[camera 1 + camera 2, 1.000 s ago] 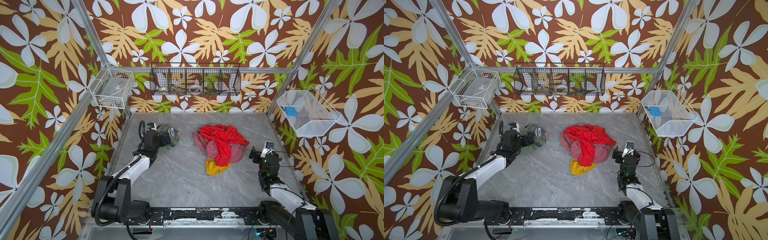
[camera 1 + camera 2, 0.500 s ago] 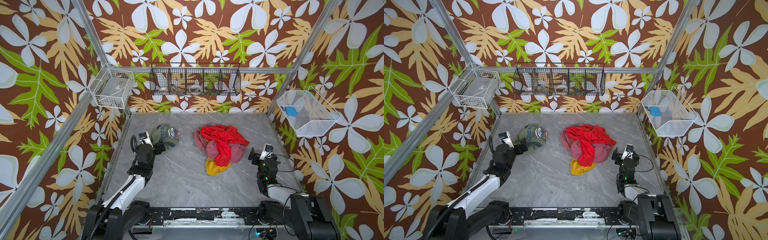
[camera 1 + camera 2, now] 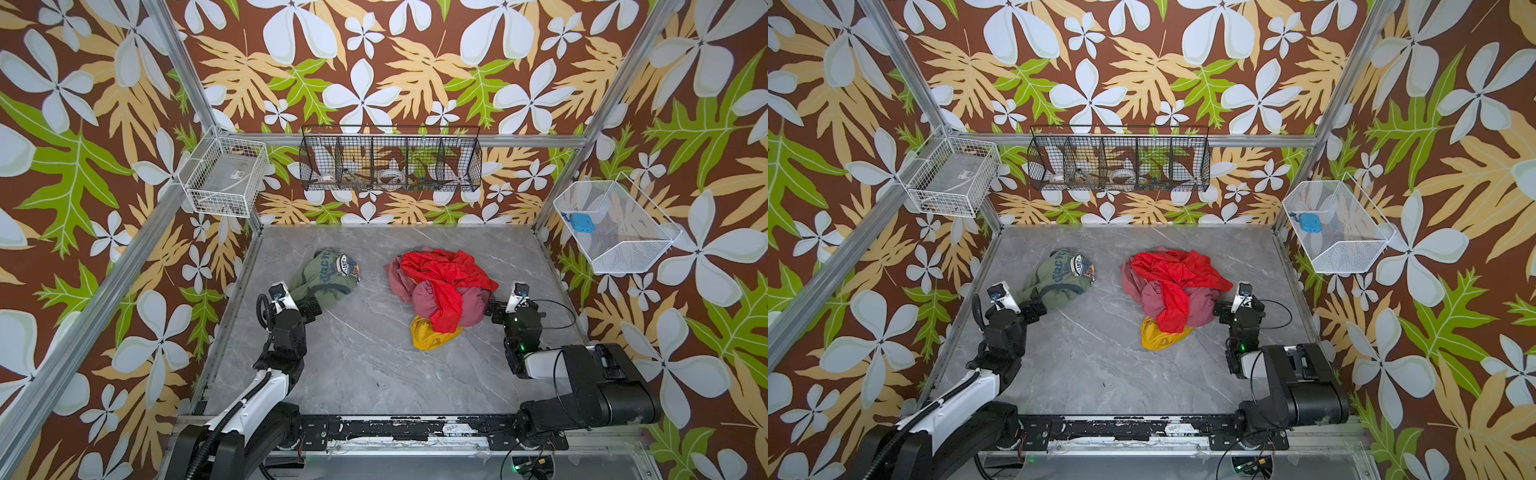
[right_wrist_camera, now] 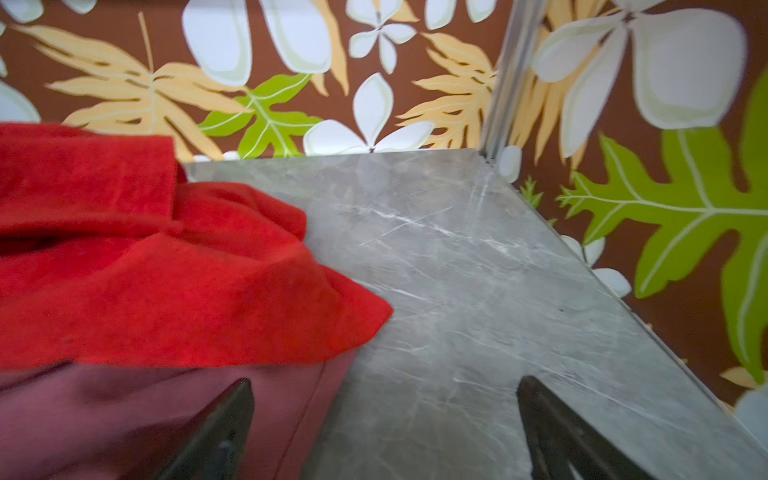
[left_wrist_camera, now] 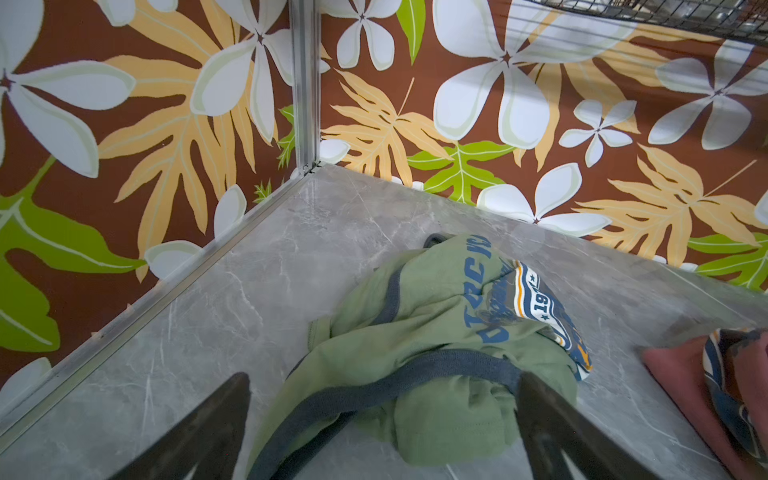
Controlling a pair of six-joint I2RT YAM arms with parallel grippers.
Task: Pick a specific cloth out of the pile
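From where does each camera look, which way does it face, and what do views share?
Both top views: high over the near edge, looking down on grey marble table, left gripper, right gripper, olive-green printed garment, red-maroon-yellow clothes pile.
Left wrist: behind open left gripper, which straddles the garment; faces far left corner.
Right wrist: behind open right gripper, at the pile's edge; faces far right corner.
Shared: top and left wrist, the garment; top and right wrist, the pile.

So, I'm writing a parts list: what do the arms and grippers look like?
Left arm and right arm: black joints, white links. A ribbed black hose runs along the left; thin black cables loop off the right. Left gripper and right gripper have dark tapered fingers.
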